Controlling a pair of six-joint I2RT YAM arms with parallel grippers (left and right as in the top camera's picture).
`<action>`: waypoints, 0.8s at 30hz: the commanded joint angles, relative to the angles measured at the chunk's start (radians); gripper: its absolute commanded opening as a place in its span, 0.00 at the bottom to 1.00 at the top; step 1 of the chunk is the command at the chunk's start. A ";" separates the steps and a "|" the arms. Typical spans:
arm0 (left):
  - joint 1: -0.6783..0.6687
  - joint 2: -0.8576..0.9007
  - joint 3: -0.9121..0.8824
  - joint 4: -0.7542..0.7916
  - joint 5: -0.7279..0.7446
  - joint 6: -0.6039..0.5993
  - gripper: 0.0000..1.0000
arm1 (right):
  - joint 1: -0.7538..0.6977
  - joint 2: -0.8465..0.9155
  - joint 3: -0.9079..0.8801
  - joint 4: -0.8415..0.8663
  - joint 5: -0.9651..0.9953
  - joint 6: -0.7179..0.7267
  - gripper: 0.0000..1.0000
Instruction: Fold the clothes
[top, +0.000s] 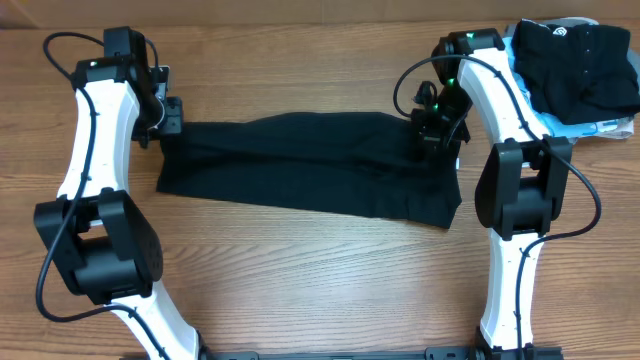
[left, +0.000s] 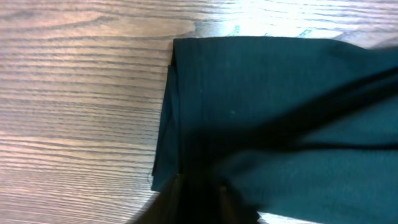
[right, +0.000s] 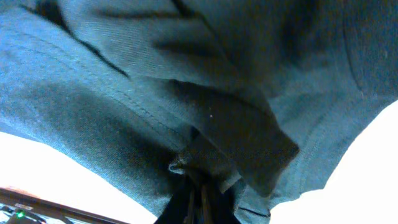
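On the wooden table (top: 320, 290) a black garment (top: 310, 165) lies flat in the middle, its long axis running from 9 o'clock to 3 o'clock. Its near hem slants a little, so the 3 o'clock end reaches closer to the arm bases and is the wider one, while the 9 o'clock end is narrower and cut square. At that 9 o'clock end the left gripper (top: 172, 115) hovers above the far corner of the cloth. The left wrist view shows a folded, doubled edge running into a dark blur at 6 o'clock, so whether this pincer is clamped cannot be told. At the 3 o'clock end the right gripper (top: 435, 128) is down on the far corner, and in its wrist view the fingers (right: 183, 202) are pinched together with a bunched fold of the garment between them. Farther back, at 1 o'clock, a pile of black clothes (top: 580, 60) rests on a pale blue item (top: 590, 125). A small pale mark on top of the pile is too small to read.
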 joint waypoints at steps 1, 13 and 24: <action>0.005 0.015 -0.013 0.001 -0.021 0.014 0.50 | -0.002 -0.037 -0.005 -0.004 0.039 0.003 0.30; 0.016 0.015 -0.013 -0.048 0.090 0.016 0.93 | -0.002 -0.042 0.112 -0.005 0.032 -0.007 0.47; 0.129 0.021 -0.137 0.093 0.243 0.141 1.00 | 0.052 -0.051 0.264 0.020 -0.086 -0.158 0.84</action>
